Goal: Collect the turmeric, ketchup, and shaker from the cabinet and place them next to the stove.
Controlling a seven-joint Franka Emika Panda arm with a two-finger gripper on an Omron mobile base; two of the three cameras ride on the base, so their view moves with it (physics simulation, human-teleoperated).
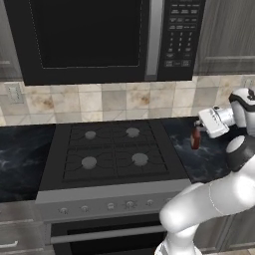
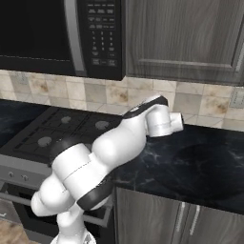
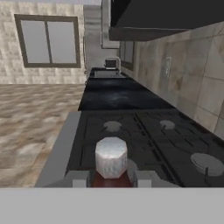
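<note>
My gripper (image 1: 197,130) reaches sideways over the black counter (image 1: 211,157) just right of the stove (image 1: 114,149) and is shut on the ketchup (image 1: 195,139), a dark red-brown bottle held upright at its neck. Its base is at or just above the counter; I cannot tell whether it touches. In the hand view the ketchup's pale cap (image 3: 111,156) rises between my two fingertips (image 3: 78,178), with the stove's burners (image 3: 144,131) stretching away behind it. The turmeric and the shaker are out of view.
A black microwave (image 1: 99,35) hangs over the stove. Grey woodgrain wall cabinets (image 2: 186,38) with shut doors sit to its right above the dark marble counter (image 2: 190,162). A tiled backsplash (image 1: 124,102) runs behind. My arm's elbow (image 2: 143,124) crosses the right base view.
</note>
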